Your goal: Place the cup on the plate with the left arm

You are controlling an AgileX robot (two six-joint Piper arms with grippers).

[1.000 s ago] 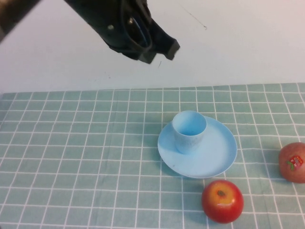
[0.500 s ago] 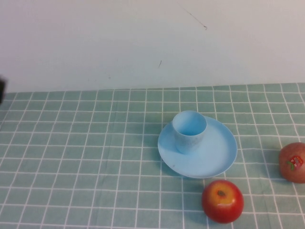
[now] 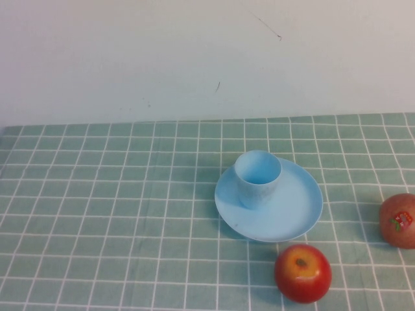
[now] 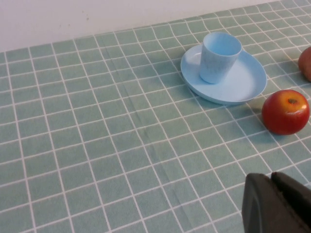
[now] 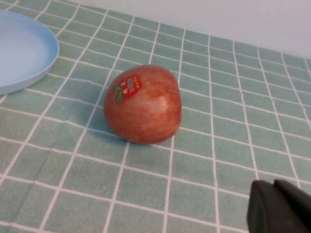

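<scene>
The light-blue cup [image 3: 257, 178] stands upright on the left part of the light-blue plate [image 3: 292, 214], right of the table's middle. The left wrist view shows the same cup [image 4: 219, 56] on the plate [image 4: 243, 85], far from my left gripper [image 4: 271, 177], which is shut and holds nothing, pulled back high over the cloth. Neither arm shows in the high view. My right gripper [image 5: 273, 185] is shut and empty, close to a sticker-marked apple, with the plate's rim [image 5: 43, 63] beyond it.
A red apple [image 3: 302, 273] lies just in front of the plate, also seen as the apple [image 4: 285, 111] in the left wrist view. A second apple with a sticker [image 3: 398, 220] sits at the right edge. A green checked cloth [image 3: 104, 214] covers the table.
The left arm, which hung over the back of the table a second ago, has withdrawn to the left and left the high view. Cup, plate and apples have not moved.
</scene>
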